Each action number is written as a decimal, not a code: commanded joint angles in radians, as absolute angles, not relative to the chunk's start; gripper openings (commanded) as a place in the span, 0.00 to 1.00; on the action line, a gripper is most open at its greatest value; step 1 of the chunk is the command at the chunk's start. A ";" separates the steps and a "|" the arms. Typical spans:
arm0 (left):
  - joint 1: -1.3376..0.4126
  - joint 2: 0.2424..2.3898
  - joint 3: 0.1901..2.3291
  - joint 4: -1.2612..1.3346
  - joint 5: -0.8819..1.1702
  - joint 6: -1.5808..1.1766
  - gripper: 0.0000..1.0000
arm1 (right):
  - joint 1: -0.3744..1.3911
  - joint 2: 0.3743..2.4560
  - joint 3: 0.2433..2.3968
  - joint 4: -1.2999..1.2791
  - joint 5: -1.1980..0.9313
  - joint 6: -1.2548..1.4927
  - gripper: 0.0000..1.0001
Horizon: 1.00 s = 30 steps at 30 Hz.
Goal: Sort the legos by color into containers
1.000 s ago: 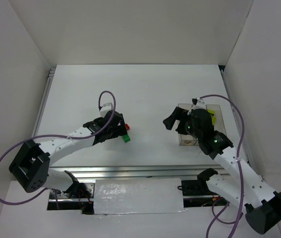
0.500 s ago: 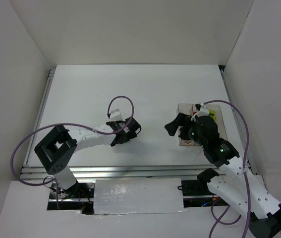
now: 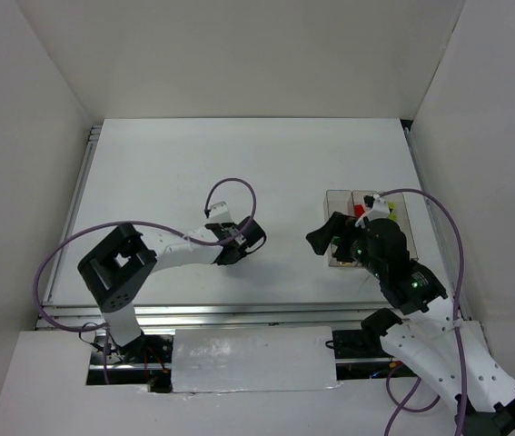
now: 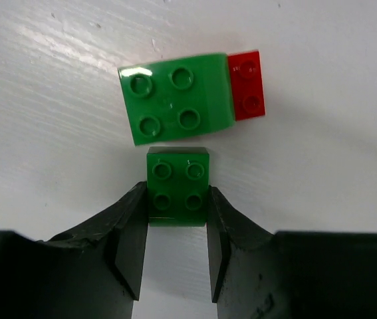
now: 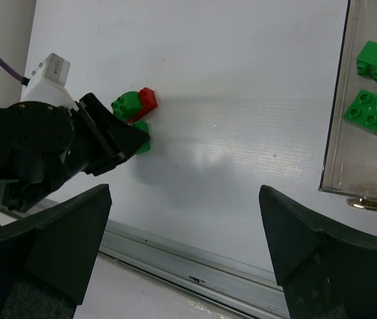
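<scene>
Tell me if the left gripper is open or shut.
Shut. In the left wrist view, the left gripper presses against both sides of a small green brick.

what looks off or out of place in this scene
Nothing looks spilled or damaged. The only strays are three bricks on the table outside the containers: a small green brick pinched between the left fingers, and just beyond it a larger green brick with a red brick against its side.
</scene>
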<state>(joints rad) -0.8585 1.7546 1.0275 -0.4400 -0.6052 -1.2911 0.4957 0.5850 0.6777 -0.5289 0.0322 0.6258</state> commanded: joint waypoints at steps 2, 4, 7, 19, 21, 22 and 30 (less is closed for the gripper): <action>-0.965 1.672 1.038 -0.482 -0.617 -1.318 0.00 | 0.505 0.563 0.725 -0.564 0.057 0.601 1.00; -1.029 1.640 1.077 -0.483 -0.640 -1.293 0.00 | 0.505 0.548 0.758 -0.583 0.086 0.610 1.00; -1.069 1.615 1.140 -0.393 -0.614 -1.108 0.00 | 0.502 0.503 0.811 -0.623 0.152 0.635 1.00; -1.069 1.926 1.555 -0.009 -0.229 -0.588 0.00 | 0.503 0.364 0.943 -0.765 0.377 0.712 1.00; -1.069 1.997 1.627 -0.009 -0.192 -0.569 0.03 | 0.503 0.359 0.962 -0.778 0.376 0.707 1.00; -1.069 2.017 1.650 -0.009 -0.183 -0.565 0.04 | 0.503 0.362 0.968 -0.794 0.374 0.704 1.00; -1.054 2.174 1.793 -0.020 -0.144 -0.578 0.49 | 0.502 0.350 0.989 -0.821 0.376 0.689 1.00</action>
<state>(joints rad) -1.0653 2.1677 1.7500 -0.0616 -0.1860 -0.5980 0.4976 0.3603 0.9508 -0.7971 0.3454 0.6941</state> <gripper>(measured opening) 0.485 0.996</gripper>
